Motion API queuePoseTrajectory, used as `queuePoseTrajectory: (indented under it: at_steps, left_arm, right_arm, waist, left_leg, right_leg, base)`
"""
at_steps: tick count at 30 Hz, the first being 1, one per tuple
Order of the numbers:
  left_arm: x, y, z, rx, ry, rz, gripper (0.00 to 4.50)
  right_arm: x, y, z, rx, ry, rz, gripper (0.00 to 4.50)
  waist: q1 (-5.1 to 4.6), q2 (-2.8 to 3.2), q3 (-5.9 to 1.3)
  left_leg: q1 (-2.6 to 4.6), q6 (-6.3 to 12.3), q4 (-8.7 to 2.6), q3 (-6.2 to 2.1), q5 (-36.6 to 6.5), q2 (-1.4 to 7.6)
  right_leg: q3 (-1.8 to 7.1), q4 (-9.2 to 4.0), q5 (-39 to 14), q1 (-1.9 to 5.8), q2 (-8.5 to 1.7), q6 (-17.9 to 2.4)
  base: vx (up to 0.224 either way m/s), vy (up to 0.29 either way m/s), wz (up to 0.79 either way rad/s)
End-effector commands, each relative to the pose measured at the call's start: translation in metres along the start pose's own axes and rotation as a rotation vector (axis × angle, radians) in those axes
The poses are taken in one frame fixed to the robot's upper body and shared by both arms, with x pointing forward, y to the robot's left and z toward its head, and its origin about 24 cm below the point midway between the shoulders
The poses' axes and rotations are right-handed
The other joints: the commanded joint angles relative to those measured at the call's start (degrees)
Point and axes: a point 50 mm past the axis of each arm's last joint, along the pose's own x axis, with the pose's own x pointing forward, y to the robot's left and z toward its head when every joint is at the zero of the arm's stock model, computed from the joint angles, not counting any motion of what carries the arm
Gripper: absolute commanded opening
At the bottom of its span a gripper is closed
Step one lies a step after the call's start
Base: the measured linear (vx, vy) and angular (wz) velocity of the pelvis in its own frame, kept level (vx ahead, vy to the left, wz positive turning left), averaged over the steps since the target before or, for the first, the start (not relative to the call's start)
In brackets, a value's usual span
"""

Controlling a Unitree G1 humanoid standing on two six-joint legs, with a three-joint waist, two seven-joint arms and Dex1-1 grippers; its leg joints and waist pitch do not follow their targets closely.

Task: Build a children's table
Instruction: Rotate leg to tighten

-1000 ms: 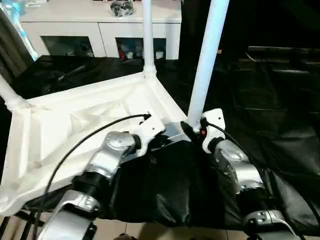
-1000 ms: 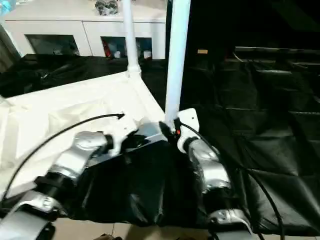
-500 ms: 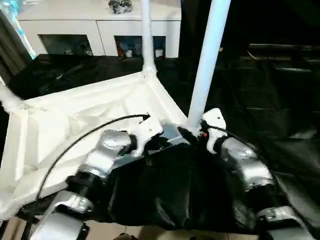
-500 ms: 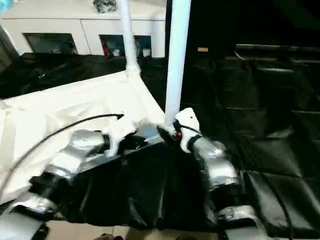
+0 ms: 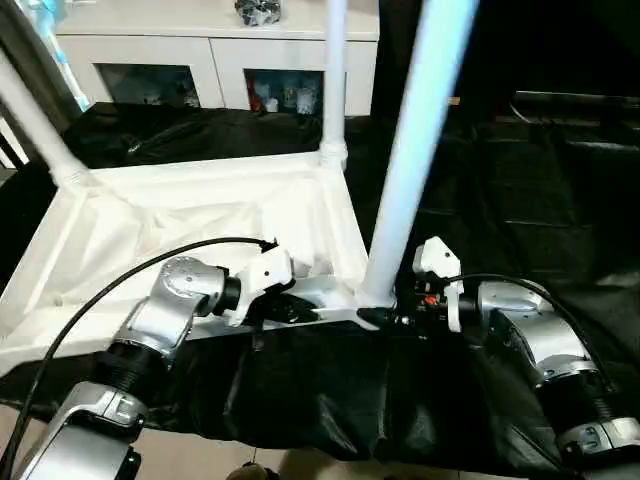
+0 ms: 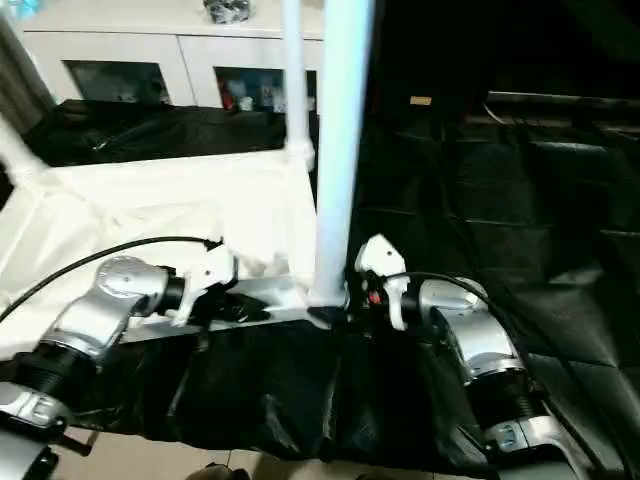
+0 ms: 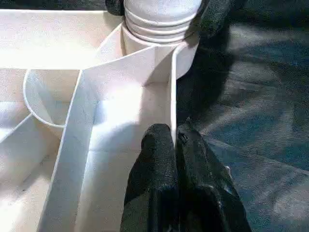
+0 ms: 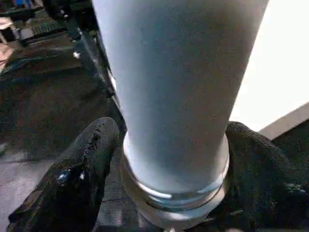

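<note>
- Leg [image 5: 415, 160] stands upright in the near corner socket of the upturned tabletop [image 5: 190, 215], long axis vertical
- right gripper [image 8: 169, 159] straddles its base (fingers spread, nearer arm)
- left gripper [image 7: 176, 145] pinches the rim

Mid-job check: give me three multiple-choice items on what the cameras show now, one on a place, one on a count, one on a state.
1. Where is the right claw?
A. At the base of the nearest leg
B. On the cabinet
C. At the far corner

2. How many legs stand in the tabletop's sockets?
A. One
B. Three
C. Five

3. The left claw's state?
A. Wide open
B. Shut on the tabletop's rim
C. Holding a loose leg

Answers:
1 A: the right claw has a finger on either side of the nearest leg just above its socket.
2 B: the nearest leg, a far leg and a left leg rise from the tabletop.
3 B: the left claw pinches the thin rim wall.
</note>
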Motion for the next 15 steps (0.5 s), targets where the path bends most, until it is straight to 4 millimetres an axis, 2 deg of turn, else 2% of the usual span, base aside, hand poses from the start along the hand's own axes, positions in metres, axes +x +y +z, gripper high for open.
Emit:
queuePoseTrajectory:
  at_steps: [1, 2, 3, 4, 5, 7, 11, 15]
  left_arm:
    - [0.0003, 0.002, 0.0143, 0.058, -0.044, -0.017, 0.0]
    - [0.0004, 0.0016, 0.0142, 0.058, -0.043, -0.021, 0.0]
    - [0.0006, 0.0013, 0.0142, 0.058, -0.044, -0.023, 0.0]
    - [0.0007, 0.0012, 0.0142, 0.058, -0.045, -0.024, 0.0]
    - [0.001, 0.001, 0.0143, 0.058, -0.045, -0.025, 0.0]
    - [0.0016, 0.0008, 0.0139, 0.057, -0.045, -0.025, 0.0]
    - [0.0021, 0.0004, 0.0133, 0.056, -0.046, -0.022, 0.0]
    - [0.0018, 0.0003, 0.0125, 0.055, -0.043, -0.02, 0.0]
  right_arm:
    - [0.0117, 0.0105, -0.0002, -0.024, 0.023, 0.096, 3.63]
    - [0.013, 0.0103, 0.0006, -0.033, 0.022, 0.097, 3.63]
    - [0.0139, 0.01, 0.001, -0.039, 0.021, 0.096, 3.63]
    - [0.0145, 0.0099, 0.0013, -0.041, 0.021, 0.096, 3.37]
    - [0.0148, 0.0097, 0.0019, -0.047, 0.018, 0.096, 3.37]
    - [0.0155, 0.0099, 0.0024, -0.049, 0.014, 0.101, 3.29]
    - [0.0157, 0.0118, 0.0008, -0.051, 0.018, 0.11, 2.9]
    - [0.0156, 0.0136, -0.0007, -0.049, 0.014, 0.109, 2.76]
  waist:
    - [0.1, -0.51, -3.76]
    - [0.05, -0.73, -3.76]
    - [0.02, -0.65, -3.8]
    - [0.02, -0.64, -3.81]
    - [0.01, -0.85, -3.83]
    - [0.12, -0.66, -3.88]
    - [0.32, -0.77, -3.95]
    - [0.42, -0.69, -3.92]
  left_leg:
    - [1.21, 2.45, -3.75, -0.11, -16.0, 1.82]
    - [1.14, 2.49, -3.78, -0.12, -15.61, 1.82]
    - [1.12, 2.46, -3.75, -0.16, -15.3, 1.81]
    - [1.14, 2.52, -3.73, -0.14, -15.04, 1.81]
    - [1.11, 2.68, -3.67, -0.09, -14.65, 1.79]
    - [1.12, 2.89, -3.61, -0.1, -14.06, 1.81]
    - [1.11, 3.36, -3.49, -0.03, -13.14, 1.79]
    - [1.16, 3.25, -3.5, -0.04, -13.44, 1.79]
  right_leg:
    - [1.99, -3.78, -13.31, 2.6, -2.53, -14.22]
    - [1.97, -3.78, -13.18, 2.62, -2.54, -14.15]
    - [1.96, -3.66, -12.88, 2.61, -2.54, -14.19]
    - [1.97, -3.65, -12.62, 2.63, -2.53, -14.22]
    - [1.97, -3.64, -12.24, 2.63, -2.51, -14.35]
    - [1.97, -3.54, -11.72, 2.64, -2.55, -14.53]
    - [1.94, -3.35, -10.12, 2.7, -2.47, -14.82]
    - [1.94, -3.44, -11.21, 2.69, -2.52, -14.51]
  base:
    - [0.0, 0.0, 0.0]
    - [0.0, 0.0, 0.0]
    - [0.0, 0.0, 0.0]
    - [0.0, 0.0, 0.0]
    - [0.0, 0.0, 0.0]
    - [0.0, 0.0, 0.0]
    - [0.0, 0.0, 0.0]
    - [0.0, 0.0, 0.0]
